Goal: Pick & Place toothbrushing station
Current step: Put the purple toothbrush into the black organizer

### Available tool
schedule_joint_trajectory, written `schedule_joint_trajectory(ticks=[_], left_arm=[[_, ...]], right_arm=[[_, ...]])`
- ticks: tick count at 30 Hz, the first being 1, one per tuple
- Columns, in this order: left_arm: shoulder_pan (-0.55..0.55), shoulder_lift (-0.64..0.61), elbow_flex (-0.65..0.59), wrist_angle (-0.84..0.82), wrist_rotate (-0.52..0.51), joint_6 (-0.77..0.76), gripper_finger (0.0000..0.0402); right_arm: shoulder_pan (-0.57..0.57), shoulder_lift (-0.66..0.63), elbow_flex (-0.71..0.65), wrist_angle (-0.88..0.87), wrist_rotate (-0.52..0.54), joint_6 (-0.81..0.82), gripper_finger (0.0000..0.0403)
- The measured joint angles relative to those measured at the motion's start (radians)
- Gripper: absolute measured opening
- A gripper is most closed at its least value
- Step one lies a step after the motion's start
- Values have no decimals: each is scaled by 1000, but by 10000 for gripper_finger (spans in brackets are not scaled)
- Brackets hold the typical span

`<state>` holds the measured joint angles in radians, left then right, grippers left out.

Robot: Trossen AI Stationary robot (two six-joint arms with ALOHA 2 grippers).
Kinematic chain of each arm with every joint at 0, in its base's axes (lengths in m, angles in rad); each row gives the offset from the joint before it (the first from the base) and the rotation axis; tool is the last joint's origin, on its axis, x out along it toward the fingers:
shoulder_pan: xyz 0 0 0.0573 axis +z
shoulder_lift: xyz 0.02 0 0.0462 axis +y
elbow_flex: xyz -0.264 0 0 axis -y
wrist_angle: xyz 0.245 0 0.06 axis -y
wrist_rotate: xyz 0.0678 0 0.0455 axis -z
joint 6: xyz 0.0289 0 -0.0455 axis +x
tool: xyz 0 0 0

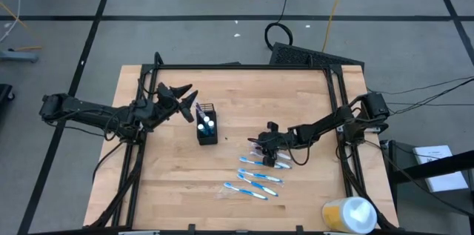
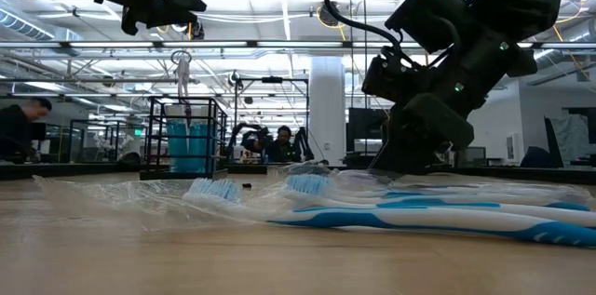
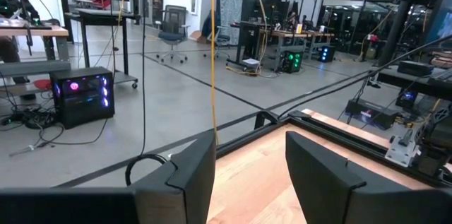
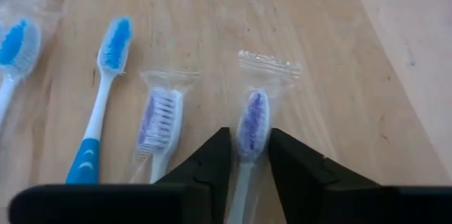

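the right pincer is down on the worktop, its fingers narrowly parted astride the neck of a wrapped toothbrush at the end of a loose row of toothbrushes. whether it already grips i cannot tell. the brush's long axis runs straight out ahead between the fingers, so it looks lined up for closing. the mesh holder, with blue tubes standing in it, sits at about ten o'clock from this pincer, near but apart. the left pincer hovers open and empty at the holder's ten o'clock; the right arm is nearer the brushes.
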<state>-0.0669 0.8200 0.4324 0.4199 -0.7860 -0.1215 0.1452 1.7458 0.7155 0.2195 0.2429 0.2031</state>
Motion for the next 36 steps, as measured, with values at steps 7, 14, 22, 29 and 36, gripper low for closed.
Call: schedule_joint_trajectory(ticks=[7,14,22,29,36], left_arm=[[1,0,0,0,0,12,177],[22,0,0,0,0,11,177],[22,0,1,0,0,13,177],[22,0,1,-2,0,14,177],[22,0,1,-2,0,14,177]], right_arm=[[-1,-22,-3,-14,77,-39,62],[-5,-107,-6,-45,165,-110,102],[0,-185,-4,-171,150,-26,143],[0,-188,-14,-308,60,81,155],[0,-192,-62,-291,38,137,154]])
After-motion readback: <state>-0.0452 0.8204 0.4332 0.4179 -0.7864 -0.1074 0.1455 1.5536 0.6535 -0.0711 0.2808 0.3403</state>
